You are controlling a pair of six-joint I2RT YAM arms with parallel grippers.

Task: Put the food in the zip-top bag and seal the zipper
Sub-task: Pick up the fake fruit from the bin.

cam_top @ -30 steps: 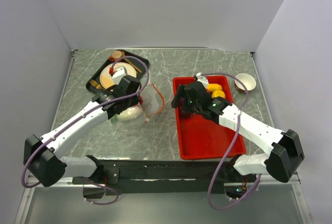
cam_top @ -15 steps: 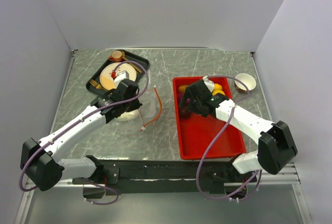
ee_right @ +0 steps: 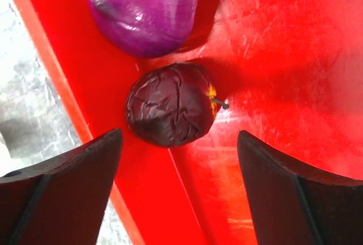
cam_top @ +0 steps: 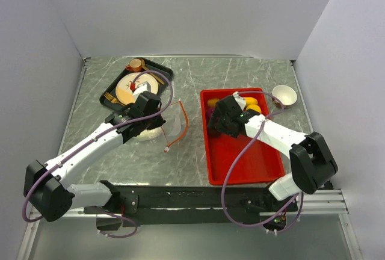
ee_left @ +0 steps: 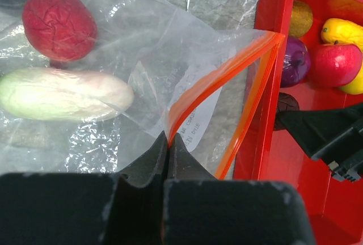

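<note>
The left end effector [ee_left: 168,143] pinches the floppy bag [ee_left: 170,46] by its zipper [ee_left: 215,80], beside the red tray [ee_right: 54,69]. The right end effector [ee_right: 178,137], spread, flanks a maroon fruit [ee_right: 170,104] inside the tray. It looks light, glossy and probably slippery, so grip across its middle.

Bright, even light; glare on zip-top bag [ee_left: 142,46].

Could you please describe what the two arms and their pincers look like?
The left arm and right arm have white links with black joints and bases. A purple cable loops along each. The left pincer and right pincer are black and wedge-shaped.
</note>
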